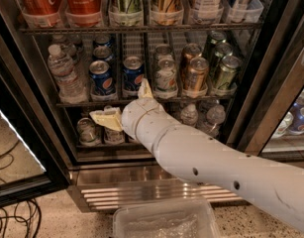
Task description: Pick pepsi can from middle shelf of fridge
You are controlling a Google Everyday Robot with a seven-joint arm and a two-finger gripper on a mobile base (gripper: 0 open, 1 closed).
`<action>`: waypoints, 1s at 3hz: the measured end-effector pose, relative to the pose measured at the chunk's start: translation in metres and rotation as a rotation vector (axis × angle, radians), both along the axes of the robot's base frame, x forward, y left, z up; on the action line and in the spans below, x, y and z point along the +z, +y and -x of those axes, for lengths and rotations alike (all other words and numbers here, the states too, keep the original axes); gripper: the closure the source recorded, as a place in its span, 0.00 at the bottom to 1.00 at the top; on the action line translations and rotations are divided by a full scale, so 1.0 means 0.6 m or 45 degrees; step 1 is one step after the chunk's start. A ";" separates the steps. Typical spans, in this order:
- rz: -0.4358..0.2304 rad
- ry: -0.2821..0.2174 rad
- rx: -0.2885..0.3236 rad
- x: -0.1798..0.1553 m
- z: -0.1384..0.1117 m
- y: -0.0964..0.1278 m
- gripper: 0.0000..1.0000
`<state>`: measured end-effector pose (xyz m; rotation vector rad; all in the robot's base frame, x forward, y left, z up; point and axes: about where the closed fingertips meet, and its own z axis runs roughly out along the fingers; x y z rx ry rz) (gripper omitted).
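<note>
Two blue pepsi cans stand side by side at the front of the middle shelf (77,103), one on the left (101,78) and one on the right (133,74), with more blue cans behind the left one. My gripper (123,103) is open and empty in front of the fridge (270,88). It sits at the shelf's front edge, just below the right pepsi can. One cream finger (144,89) points up beside that can and the other (105,118) points left under the shelf. My white arm hides part of the lower shelf.
A water bottle (65,74) stands left of the pepsi cans. Silver-white (166,75), bronze (195,74) and green (225,72) cans stand to their right. Tall cans fill the top shelf (82,4). A clear plastic bin (161,222) lies on the floor.
</note>
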<state>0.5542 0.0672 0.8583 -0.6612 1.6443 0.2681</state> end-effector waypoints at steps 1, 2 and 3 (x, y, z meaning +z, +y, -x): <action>-0.007 -0.010 -0.026 -0.006 -0.012 -0.004 0.15; -0.080 -0.021 -0.057 -0.009 -0.032 -0.011 0.16; -0.124 -0.046 -0.095 -0.014 -0.054 -0.020 0.17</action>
